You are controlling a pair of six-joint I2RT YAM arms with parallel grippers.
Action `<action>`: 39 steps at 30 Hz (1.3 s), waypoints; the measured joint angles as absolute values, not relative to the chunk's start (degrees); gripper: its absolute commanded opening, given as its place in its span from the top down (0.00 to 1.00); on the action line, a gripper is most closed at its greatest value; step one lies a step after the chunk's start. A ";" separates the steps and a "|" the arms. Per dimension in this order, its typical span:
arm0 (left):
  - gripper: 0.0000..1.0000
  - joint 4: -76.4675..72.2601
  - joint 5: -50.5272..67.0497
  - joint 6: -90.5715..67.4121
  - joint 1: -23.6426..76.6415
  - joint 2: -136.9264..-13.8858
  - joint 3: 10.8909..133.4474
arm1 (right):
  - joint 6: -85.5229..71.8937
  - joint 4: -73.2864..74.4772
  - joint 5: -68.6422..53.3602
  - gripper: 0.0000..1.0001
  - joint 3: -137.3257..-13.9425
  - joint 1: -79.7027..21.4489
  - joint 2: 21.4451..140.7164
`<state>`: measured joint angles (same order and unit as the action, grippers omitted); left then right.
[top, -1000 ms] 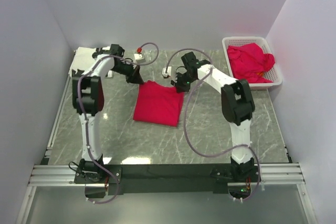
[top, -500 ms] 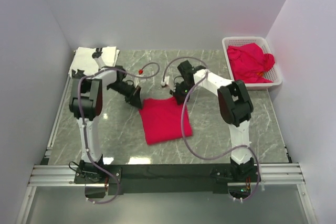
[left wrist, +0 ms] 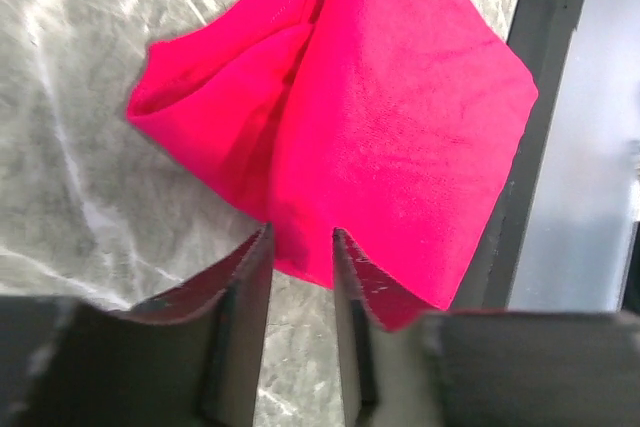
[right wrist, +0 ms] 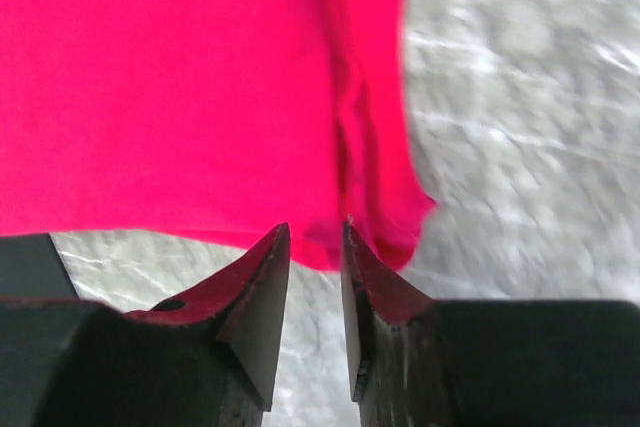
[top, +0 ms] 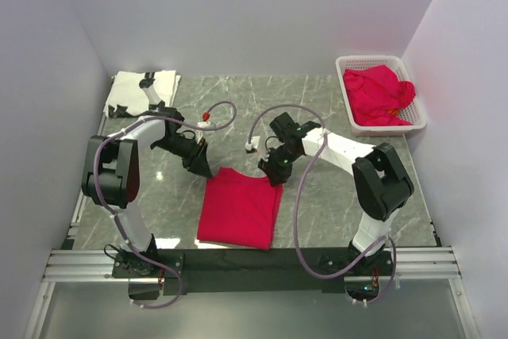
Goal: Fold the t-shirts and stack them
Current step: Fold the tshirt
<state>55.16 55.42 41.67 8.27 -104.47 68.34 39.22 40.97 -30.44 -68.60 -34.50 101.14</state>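
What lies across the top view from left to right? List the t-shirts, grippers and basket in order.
white patterned t-shirt → left gripper → folded red t-shirt → right gripper → white basket, with crumpled red t-shirts inside it.

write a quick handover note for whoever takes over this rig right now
Left gripper: open a little, jaws astride the far-left corner of the folded bright red cloth t-shirt, apparently not clamping it.
Right gripper: open a little, at the same shirt's far-right corner.
Things: that shirt lies flat on the grey marble table near the arm bases. A folded white t-shirt with black print sits far left. Crumpled red cloth fills the white plastic lattice basket, far right.
Done: one red shirt folded.
To do: stack it, then fold and stack the basket's contents.
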 measured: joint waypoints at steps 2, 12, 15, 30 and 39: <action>0.60 54.94 55.40 43.11 8.10 -103.37 68.34 | 36.51 41.74 -30.96 0.65 -70.28 -32.88 101.16; 0.52 46.85 52.99 52.10 14.04 -95.74 68.38 | 18.85 40.40 -43.79 0.65 -88.71 -26.17 114.74; 0.50 44.27 51.11 54.15 18.17 -96.90 68.38 | 14.22 39.29 -46.26 0.65 -90.24 -26.59 120.81; 0.52 37.54 44.14 59.53 28.58 -102.91 66.87 | 4.10 38.24 -52.27 0.53 -93.69 -29.34 128.99; 0.70 39.92 41.98 62.37 30.55 -105.16 67.64 | 2.15 38.26 -56.64 0.53 -93.78 -30.37 131.50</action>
